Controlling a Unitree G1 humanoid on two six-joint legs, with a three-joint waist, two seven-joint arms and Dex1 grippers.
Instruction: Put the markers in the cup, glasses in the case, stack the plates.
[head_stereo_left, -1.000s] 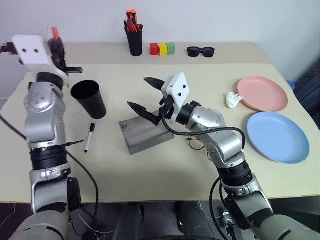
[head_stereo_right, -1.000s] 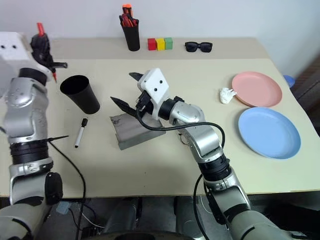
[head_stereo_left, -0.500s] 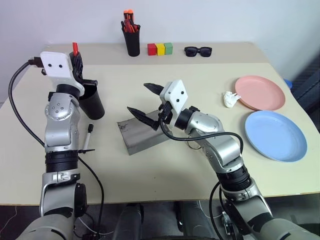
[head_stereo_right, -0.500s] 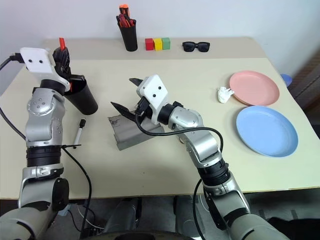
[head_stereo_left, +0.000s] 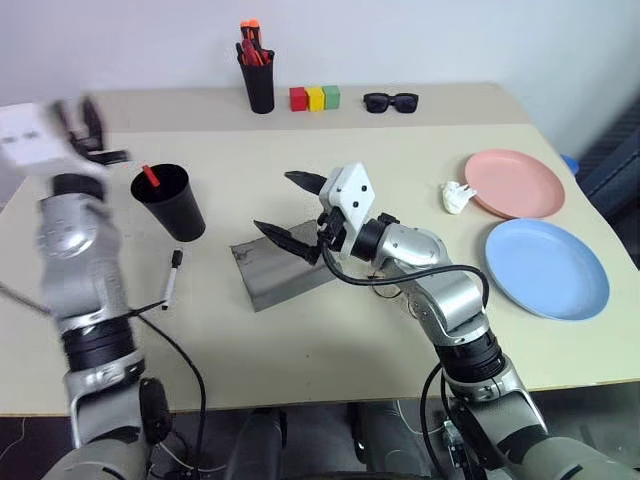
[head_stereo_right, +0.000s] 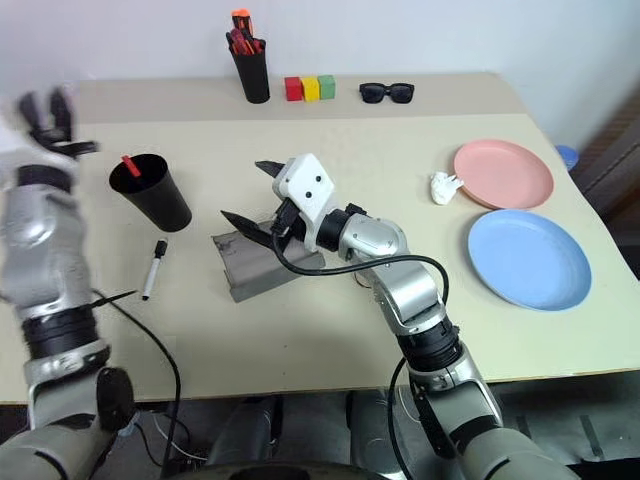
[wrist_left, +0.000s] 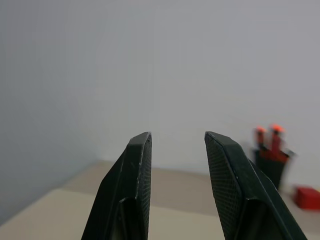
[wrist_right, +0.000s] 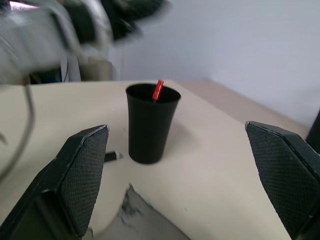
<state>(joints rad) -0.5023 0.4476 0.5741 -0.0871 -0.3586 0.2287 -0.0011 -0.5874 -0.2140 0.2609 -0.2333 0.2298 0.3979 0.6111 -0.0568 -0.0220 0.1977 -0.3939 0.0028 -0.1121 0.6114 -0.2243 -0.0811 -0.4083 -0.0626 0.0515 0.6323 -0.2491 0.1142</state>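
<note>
The black cup stands at the left of the table, and the red-capped marker leans inside it. The white marker lies on the table just in front of the cup. Left of the cup and above the table, my left gripper is open and empty, its fingers apart. My right gripper hangs wide open over the grey case, which is shut. The glasses lie mostly hidden under my right forearm. At the right, the pink plate and blue plate lie side by side.
Along the back edge stand a black holder of orange-red pens, three coloured blocks and black sunglasses. A small white crumpled thing lies left of the pink plate.
My left gripper has let go of the red-capped marker, which now rests in the cup, and has swung away to the left while opening. The right arm has stayed put.
</note>
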